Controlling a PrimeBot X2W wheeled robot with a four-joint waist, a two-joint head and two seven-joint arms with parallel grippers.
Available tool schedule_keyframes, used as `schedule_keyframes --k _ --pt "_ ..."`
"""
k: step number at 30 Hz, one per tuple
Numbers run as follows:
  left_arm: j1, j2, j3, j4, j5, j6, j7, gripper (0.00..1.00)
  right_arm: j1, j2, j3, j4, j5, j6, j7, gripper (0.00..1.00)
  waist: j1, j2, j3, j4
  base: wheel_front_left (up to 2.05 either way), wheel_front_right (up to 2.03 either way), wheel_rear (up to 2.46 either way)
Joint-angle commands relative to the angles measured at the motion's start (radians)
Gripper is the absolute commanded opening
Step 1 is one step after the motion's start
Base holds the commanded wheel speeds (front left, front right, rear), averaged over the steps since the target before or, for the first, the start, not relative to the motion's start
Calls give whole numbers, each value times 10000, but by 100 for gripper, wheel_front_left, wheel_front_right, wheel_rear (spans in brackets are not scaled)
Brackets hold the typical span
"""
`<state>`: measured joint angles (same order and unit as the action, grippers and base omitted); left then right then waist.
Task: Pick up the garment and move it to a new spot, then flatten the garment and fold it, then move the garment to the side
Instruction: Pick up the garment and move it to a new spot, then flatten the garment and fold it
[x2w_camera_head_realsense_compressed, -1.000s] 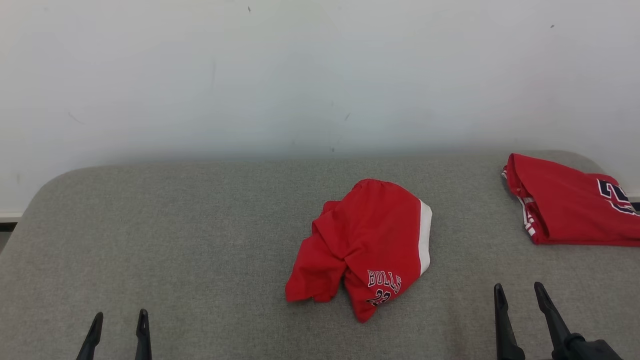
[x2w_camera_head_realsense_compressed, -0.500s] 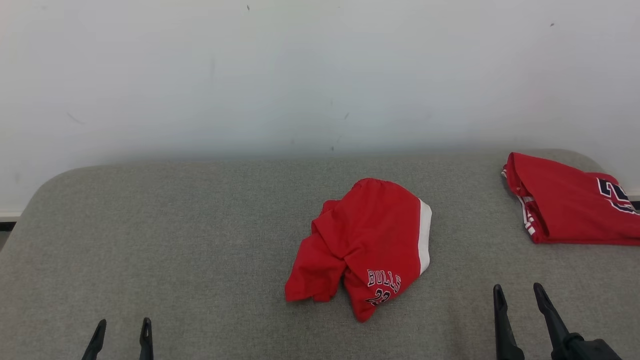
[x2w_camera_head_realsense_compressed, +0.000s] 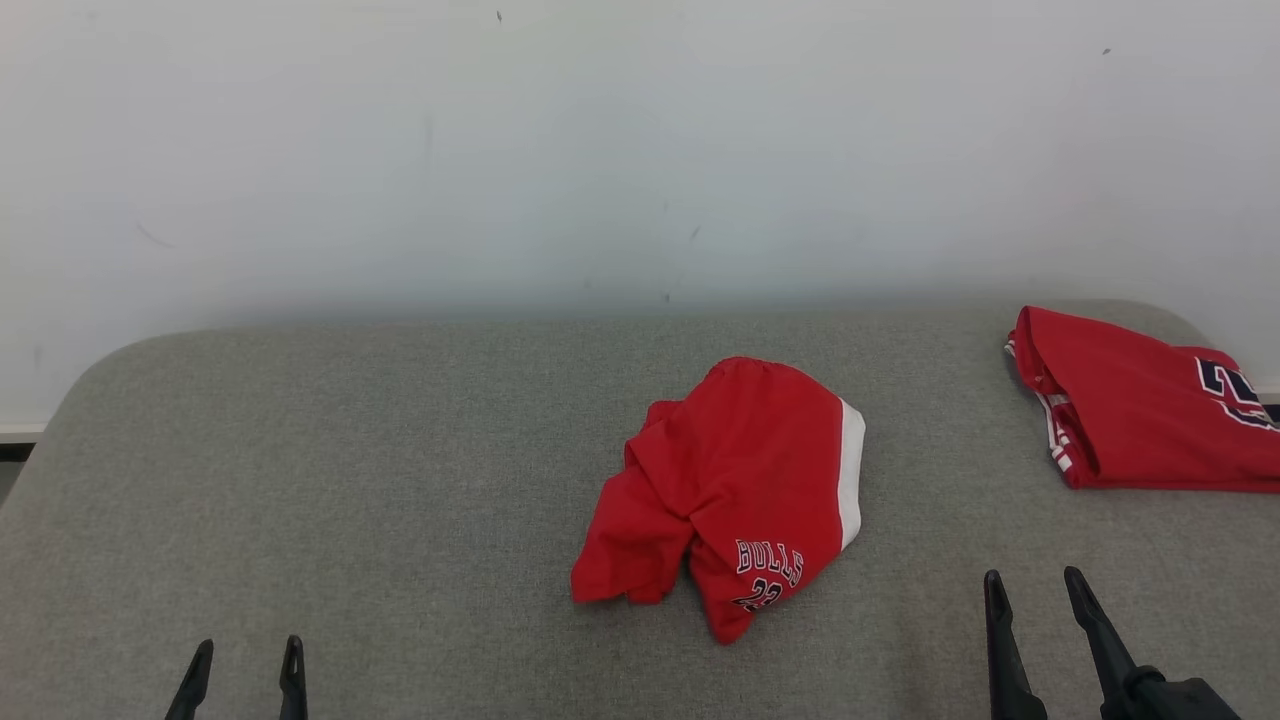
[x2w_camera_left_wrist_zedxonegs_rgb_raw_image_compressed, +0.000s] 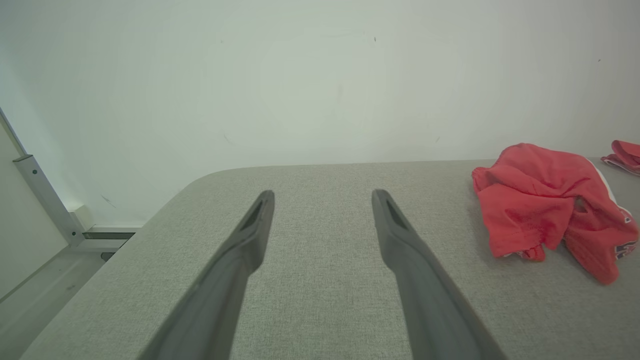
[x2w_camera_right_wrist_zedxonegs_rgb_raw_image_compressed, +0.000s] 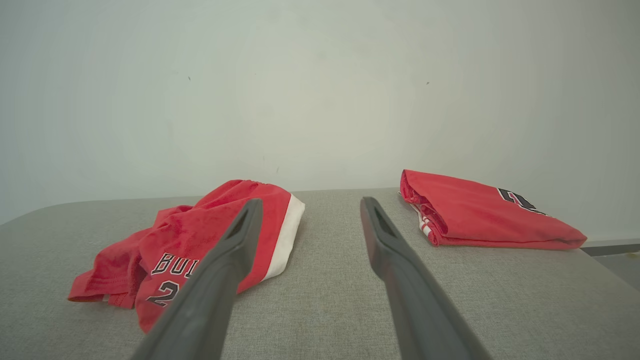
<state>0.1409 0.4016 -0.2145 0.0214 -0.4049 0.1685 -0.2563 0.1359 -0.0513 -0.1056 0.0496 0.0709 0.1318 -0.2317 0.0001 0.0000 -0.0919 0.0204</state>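
Note:
The garment (x2w_camera_head_realsense_compressed: 735, 490) is a crumpled pair of red shorts with a white side stripe and "BULLS" lettering, lying in a heap at the middle of the grey padded table (x2w_camera_head_realsense_compressed: 350, 480). The left wrist view has the garment (x2w_camera_left_wrist_zedxonegs_rgb_raw_image_compressed: 545, 200) at its right; the right wrist view has the garment (x2w_camera_right_wrist_zedxonegs_rgb_raw_image_compressed: 200, 245) at its left. My left gripper (x2w_camera_head_realsense_compressed: 245, 650) hovers open at the near left, far from the cloth. Near the front right, my right gripper (x2w_camera_head_realsense_compressed: 1030, 585) is open too, with nothing between its fingers.
A second red garment (x2w_camera_head_realsense_compressed: 1140, 415), folded flat with dark numbers, lies at the table's far right corner; the folded garment (x2w_camera_right_wrist_zedxonegs_rgb_raw_image_compressed: 480, 212) also shows in the right wrist view. A white wall (x2w_camera_head_realsense_compressed: 600, 150) rises behind the table. A metal rail (x2w_camera_left_wrist_zedxonegs_rgb_raw_image_compressed: 45, 200) and floor lie beyond the left edge.
My left gripper has barely moved. The garment and my right gripper have stayed in place.

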Motion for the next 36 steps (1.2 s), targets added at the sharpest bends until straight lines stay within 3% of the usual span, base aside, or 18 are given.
schedule_keyframes --k 1,36 --pt "-35 -14 -11 23 9 43 -41 100 76 24 14 6 -24 -27 2 100 -1 0 -4 9 0 0 0" --pt "-106 -129 51 59 -45 149 -89 100 89 24 47 5 59 -27 -1 100 -1 0 86 1 0 0 0"
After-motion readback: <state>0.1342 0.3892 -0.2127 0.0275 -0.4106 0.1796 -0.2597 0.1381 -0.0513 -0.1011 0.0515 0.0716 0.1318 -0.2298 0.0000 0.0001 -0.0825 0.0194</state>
